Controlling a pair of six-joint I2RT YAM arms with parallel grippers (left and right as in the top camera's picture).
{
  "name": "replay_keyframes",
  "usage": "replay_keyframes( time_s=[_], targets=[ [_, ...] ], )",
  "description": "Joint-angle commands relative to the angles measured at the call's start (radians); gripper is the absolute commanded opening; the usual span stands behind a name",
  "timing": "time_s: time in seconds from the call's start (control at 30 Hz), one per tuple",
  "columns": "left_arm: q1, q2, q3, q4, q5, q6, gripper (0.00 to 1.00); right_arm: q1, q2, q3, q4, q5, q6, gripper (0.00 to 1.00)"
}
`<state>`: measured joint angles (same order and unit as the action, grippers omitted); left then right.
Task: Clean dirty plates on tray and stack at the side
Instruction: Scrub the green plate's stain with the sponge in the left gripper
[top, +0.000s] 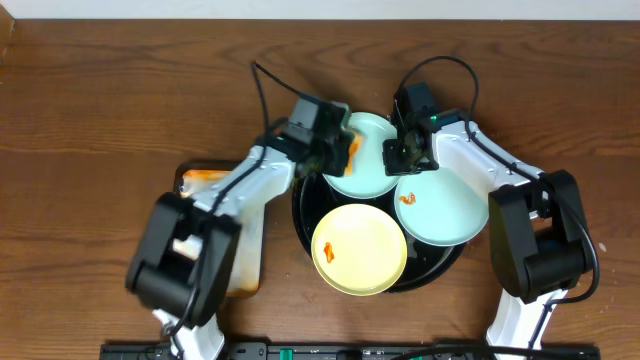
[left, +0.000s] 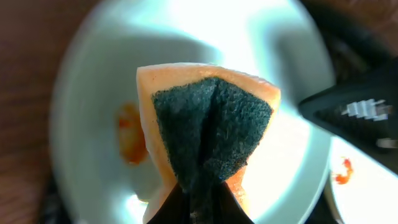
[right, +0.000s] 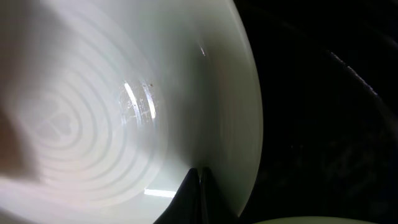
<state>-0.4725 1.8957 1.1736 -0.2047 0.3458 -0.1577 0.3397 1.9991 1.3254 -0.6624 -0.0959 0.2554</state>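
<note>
- Dark brown wood made up the table (top: 100, 100), with the black tray (top: 304, 212) at its middle and a rust-stained metal tray (top: 247, 262) to the left, partly under the left arm.
- All three plates lay on the black tray: the far plate (top: 372, 165), the right plate (top: 445, 210) and the yellow plate (top: 360, 250) nearest the robot. None was stacked at the side.
- The left gripper (left: 199, 199) was clenched on a sponge (left: 208, 124), orange with a dark scouring face, held over the far plate just beside its orange smear (left: 129, 134). Whether the sponge touched the plate could not be told.
- The right gripper (right: 199, 186) was shut, its tips against the inside of the far plate by the rim, at its right edge, apparently steadying it.
- Orange marks also showed on the right plate (top: 407, 199) and the yellow plate (top: 328, 250).
- By my reading, the task was at its start: the first plate was being wiped and was not clean. Two more plates waited, and all the stacking was left to do.
</note>
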Motion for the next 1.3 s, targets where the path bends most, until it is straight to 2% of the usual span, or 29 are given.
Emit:
replay_keyframes(
  time_s=[0.0, 0.2, 0.37, 0.53, 0.67, 0.73, 0.87, 1.0, 1.13, 1.27],
  targets=[
    [-0.023, 0.030, 0.016, 0.029, 0.013, -0.013, 0.07, 0.010, 0.015, 0.004, -0.003, 0.017, -0.010, 0.01],
    [-0.031, 0.114, 0.016, 0.105, -0.017, -0.040, 0.07, 0.010, 0.015, 0.004, -0.007, 0.017, -0.010, 0.01],
    [-0.028, 0.158, 0.016, 0.084, -0.234, -0.034, 0.08, 0.013, 0.015, 0.004, -0.015, 0.017, -0.010, 0.01],
    [-0.028, 0.163, 0.020, 0.061, -0.346, -0.019, 0.07, 0.018, 0.015, 0.004, -0.022, 0.018, -0.029, 0.01],
    [-0.028, 0.163, 0.034, 0.005, -0.439, -0.020, 0.07, 0.018, 0.015, 0.004, -0.026, 0.034, -0.028, 0.01],
    [-0.028, 0.163, 0.048, -0.039, -0.542, -0.020, 0.07, 0.018, 0.015, 0.004, -0.029, 0.046, -0.028, 0.01],
    [-0.028, 0.163, 0.084, -0.099, -0.624, -0.020, 0.07, 0.018, 0.015, 0.003, -0.037, 0.047, -0.028, 0.01],
    [-0.028, 0.163, 0.161, -0.216, -0.662, -0.049, 0.07, 0.018, 0.015, 0.000, -0.037, 0.048, -0.028, 0.01],
    [-0.029, 0.162, 0.246, -0.327, -0.661, -0.113, 0.07, 0.018, 0.015, 0.000, -0.045, 0.071, -0.028, 0.01],
    [-0.029, 0.161, 0.310, -0.395, -0.631, -0.122, 0.07, 0.017, 0.015, 0.000, -0.048, 0.073, -0.028, 0.01]
  ],
)
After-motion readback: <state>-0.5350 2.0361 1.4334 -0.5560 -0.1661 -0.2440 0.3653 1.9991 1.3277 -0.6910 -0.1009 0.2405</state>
